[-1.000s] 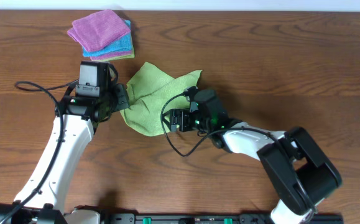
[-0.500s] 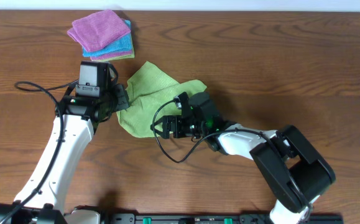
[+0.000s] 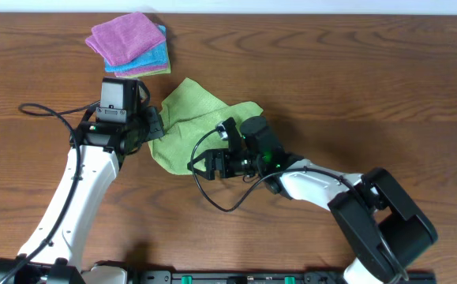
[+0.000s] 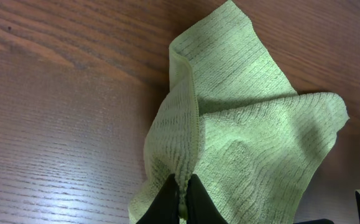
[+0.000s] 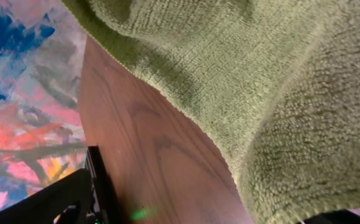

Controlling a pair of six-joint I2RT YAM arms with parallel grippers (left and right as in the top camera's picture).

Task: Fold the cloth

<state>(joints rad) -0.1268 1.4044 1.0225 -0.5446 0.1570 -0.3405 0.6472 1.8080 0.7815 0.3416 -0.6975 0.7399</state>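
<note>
Left wrist view: the left gripper (image 4: 181, 185) is pinching the light lime-green microfibre cloth (image 4: 248, 143) by its edge, anchoring it for folding; whether the right gripper (image 3: 203, 164) is gaping cannot be told.

The left arm (image 3: 74, 185) rises from the near edge, its white forearm slanting up and inward. The wrist is bent so that the left hand (image 3: 154, 126) points to the right. Its fingers (image 4: 167, 202) are pressed together, pinching an edge of the cloth (image 4: 254, 143). The right arm (image 3: 323, 185) stretches low and leftward from the near right. The right hand (image 3: 200, 166) points left with its fingers spread, at the cloth's near edge.
</note>
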